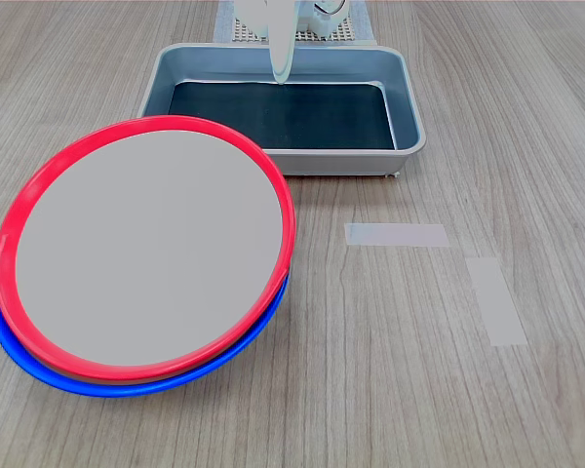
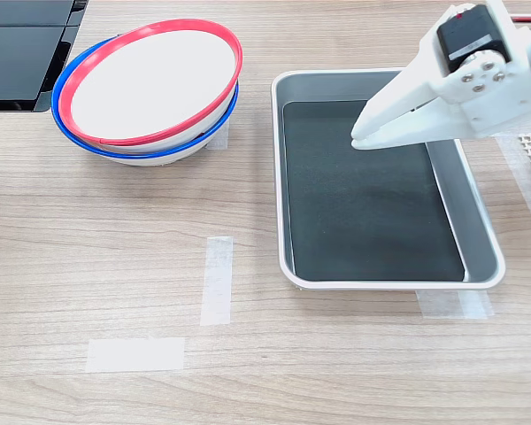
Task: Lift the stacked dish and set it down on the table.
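Meanwhile, the large round shallow dish with the bright red rim and flat pale grey centre [image 1: 151,249] [image 2: 150,80] sits nested, slightly tilted, on a same-sized blue-rimmed plate [image 1: 127,382] [image 2: 115,149] near a far corner of the light wood-grain bench [image 1: 390,390] [image 2: 336,372], at the second exterior view's upper left. It looks like thin rigid plastic: probably light and stiff, with a smooth face that would slip under a pinch. The raised red rim is the likely handhold, best taken on the side facing the tray, where it overhangs the blue plate below.

The white plastic claw [image 2: 365,135] hangs well apart from the dish, above the grey rectangular metal tray with a dark liner [image 1: 409,107] [image 2: 478,239], its tips pointing toward the stack. In the second exterior view its two fingers lie close together with barely a gap, holding nothing; in the first exterior view only a pale tapered tip [image 1: 282,58] shows over the tray's far wall. Two pale tape strips [image 2: 217,279] [image 1: 397,234] mark bare bench between tray and near edge.
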Tool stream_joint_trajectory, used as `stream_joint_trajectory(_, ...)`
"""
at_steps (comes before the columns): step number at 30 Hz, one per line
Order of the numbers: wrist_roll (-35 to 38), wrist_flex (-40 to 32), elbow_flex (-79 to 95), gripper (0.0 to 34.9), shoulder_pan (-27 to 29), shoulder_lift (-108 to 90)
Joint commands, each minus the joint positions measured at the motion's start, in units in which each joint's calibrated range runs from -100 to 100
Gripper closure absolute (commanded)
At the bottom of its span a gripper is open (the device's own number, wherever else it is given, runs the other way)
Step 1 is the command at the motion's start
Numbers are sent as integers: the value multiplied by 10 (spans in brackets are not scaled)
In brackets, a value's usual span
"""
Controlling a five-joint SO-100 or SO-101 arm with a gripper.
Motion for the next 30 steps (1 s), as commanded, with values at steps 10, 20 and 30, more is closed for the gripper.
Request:
stream_joint_trajectory(10, 63, -81, -168, 225, 41, 247)
stream_joint_trajectory(20, 81, -68, -484, 159, 67, 622)
stream_joint_trajectory(30, 98, -71, -636, 157, 111, 835)
